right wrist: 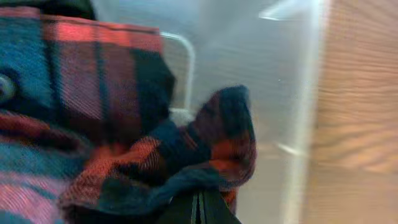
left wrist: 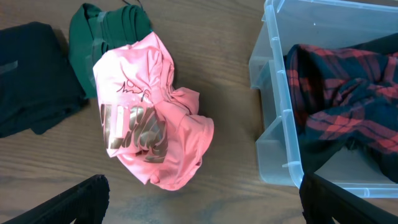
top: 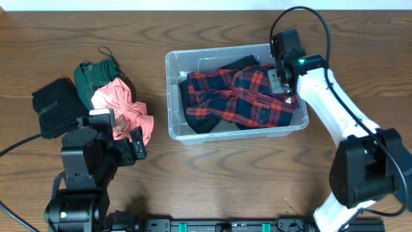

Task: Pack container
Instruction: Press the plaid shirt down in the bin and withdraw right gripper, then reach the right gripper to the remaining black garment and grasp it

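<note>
**Tucking the plaid shirt into the bin**

The clear plastic container (top: 172,96) sits right of centre on the wooden table (top: 212,180), long side toward me. A red-and-navy plaid shirt (top: 248,96) lies bunched inside and covers most of the floor. The right gripper (top: 283,80) is down inside the bin's right end. On the right wrist camera its fingers (right wrist: 198,208) are pressed together, with only a thin seam between them. A fold of the shirt (right wrist: 186,155) rises straight off the tips, so I judge they are pinching that cloth, close to the end wall (right wrist: 249,50).

I read this as the placing step for a later garment. Next I would let go of the fold and lift the right arm straight up, watching that cloth does not trail over the rim.

The left gripper (left wrist: 204,180) hangs over the table left of the bin, fingers wide apart and holding nothing. A crumpled pink T-shirt (left wrist: 146,124) lies just ahead of it. Beyond that are a green garment (left wrist: 109,31) and a black garment (left wrist: 31,74), all three packed close together. The pink one overlaps the green, so a careless grab may drag both.
</note>
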Robot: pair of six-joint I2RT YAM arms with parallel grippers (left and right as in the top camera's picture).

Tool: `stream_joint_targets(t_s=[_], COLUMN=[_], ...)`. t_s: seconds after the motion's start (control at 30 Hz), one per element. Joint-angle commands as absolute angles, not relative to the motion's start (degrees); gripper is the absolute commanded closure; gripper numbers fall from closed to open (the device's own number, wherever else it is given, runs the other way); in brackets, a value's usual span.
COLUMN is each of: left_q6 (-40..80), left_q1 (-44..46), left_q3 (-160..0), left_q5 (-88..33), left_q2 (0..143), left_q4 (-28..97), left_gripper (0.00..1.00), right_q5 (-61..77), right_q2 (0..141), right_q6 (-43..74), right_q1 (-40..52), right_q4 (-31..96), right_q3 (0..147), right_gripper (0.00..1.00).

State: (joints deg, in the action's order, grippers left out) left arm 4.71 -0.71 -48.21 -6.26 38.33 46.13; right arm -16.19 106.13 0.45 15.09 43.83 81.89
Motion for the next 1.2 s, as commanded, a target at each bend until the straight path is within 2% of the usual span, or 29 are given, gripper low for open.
stream_joint_targets(t_s=[0.0, 0.27, 0.4, 0.43, 0.5, 0.53, 0.57, 0.63, 0.8, 0.9, 1.0, 1.17], left_q6=[5.3, 5.3, 5.3, 5.3, 5.3, 5.3, 5.3, 5.3, 5.3, 5.3, 5.3, 5.3], left_q1=[-1.0, -1.0, -1.0, -1.0, -1.0, -1.0, -1.0, -1.0, -1.0, -1.0, -1.0, -1.0], left_q3=[-49.2, -49.2, -49.2, -49.2, -49.2, -49.2, -49.2, -49.2, -49.2, -49.2, -49.2, -49.2], left_q5=[-6.9, -6.9, -6.9, -6.9, -6.9, -6.9, -6.9, -6.9, -6.9, -6.9, -6.9, -6.9], left_q2=[38.5, 38.5, 38.5, 38.5, 38.5, 38.5, 38.5, 38.5, 38.5, 38.5, 38.5, 38.5], left_q4=[46.3, 46.3, 46.3, 46.3, 46.3, 46.3, 46.3, 46.3, 46.2, 46.2, 46.3, 46.3], left_gripper=[0.02, 0.02, 0.02, 0.02, 0.02, 0.02, 0.02, 0.02, 0.02, 0.02, 0.02, 0.02], right_q5=[-14.7, -14.8, -14.8, -14.8, -14.8, -14.8, -14.8, -15.0, -16.3, -18.5, -19.5, -19.5], right_q2=[109.1, 109.8, 107.3, 105.9, 102.6, 100.8, 98.3, 93.6, 83.6, 80.9, 80.8, 80.4], right_q6=[1.2, 1.2, 1.2, 1.2, 1.2, 1.2, 1.2, 0.6, 0.3, 3.4, 10.1, 29.5], right_q1=[15.3, 15.4, 15.5, 15.6, 15.7, 15.8, 15.8, 15.7, 12.8, 8.7, 3.6, -6.2], right_q4=[44.6, 44.4, 45.0, 45.2, 45.8, 46.0, 46.1, 46.1, 47.4, 52.7, 60.6, 72.1], right_q3=[80.8, 81.1, 81.9, 82.1, 82.7, 82.8, 82.9, 82.9, 82.8, 82.8, 82.7, 79.4], right_gripper=[0.99, 0.96, 0.91, 0.85, 0.59, 0.34, 0.14, 0.01, 0.01, 0.01, 0.01, 0.01])
